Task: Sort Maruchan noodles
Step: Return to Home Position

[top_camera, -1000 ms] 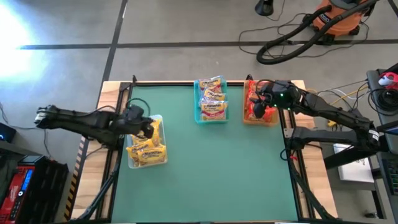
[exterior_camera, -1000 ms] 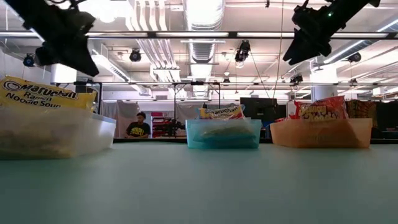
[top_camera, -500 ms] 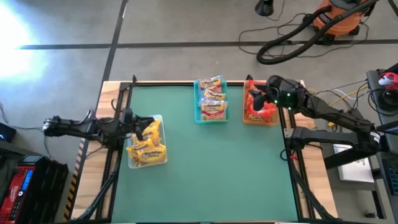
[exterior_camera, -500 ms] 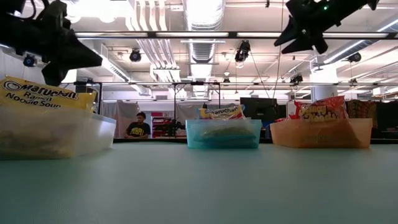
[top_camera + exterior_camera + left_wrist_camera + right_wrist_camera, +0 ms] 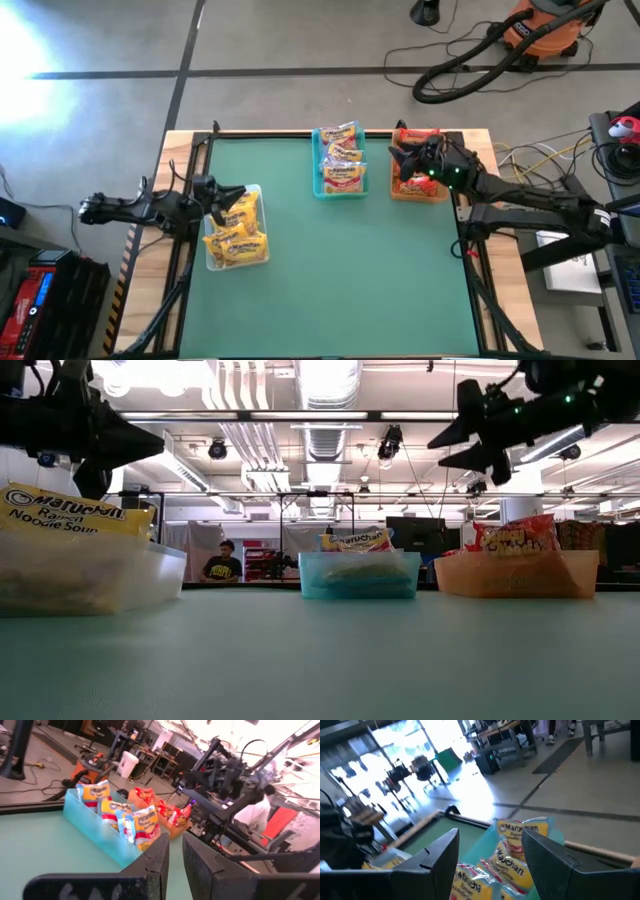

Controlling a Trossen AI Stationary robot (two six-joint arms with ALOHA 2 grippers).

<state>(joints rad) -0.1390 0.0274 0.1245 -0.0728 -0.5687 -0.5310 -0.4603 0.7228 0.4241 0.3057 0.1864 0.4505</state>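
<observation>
Yellow Maruchan packets (image 5: 238,232) lie heaped in a clear tray (image 5: 150,575) at the table's left edge. Orange-yellow packets (image 5: 340,158) stand in a teal tray (image 5: 360,575) at the far middle. Red packets (image 5: 412,168) fill a tan tray (image 5: 515,574) at the far right. My left gripper (image 5: 222,190) hovers shut and empty above the clear tray's far end, pointing level toward the right. My right gripper (image 5: 397,158) hangs open and empty over the tan tray's left side, pointing level toward the teal tray.
Bare green mat (image 5: 340,285) covers the middle and near half of the table. A wooden rim (image 5: 300,133) runs along the far edge. A vacuum hose (image 5: 470,60) lies on the floor beyond. A person (image 5: 222,562) sits far back in the room.
My left gripper has stayed over the clear tray and has tipped from slanting down to level. My right gripper has risen a little over the tan tray, moved toward the teal tray and tipped from pointing down to level. The packets have stayed put.
</observation>
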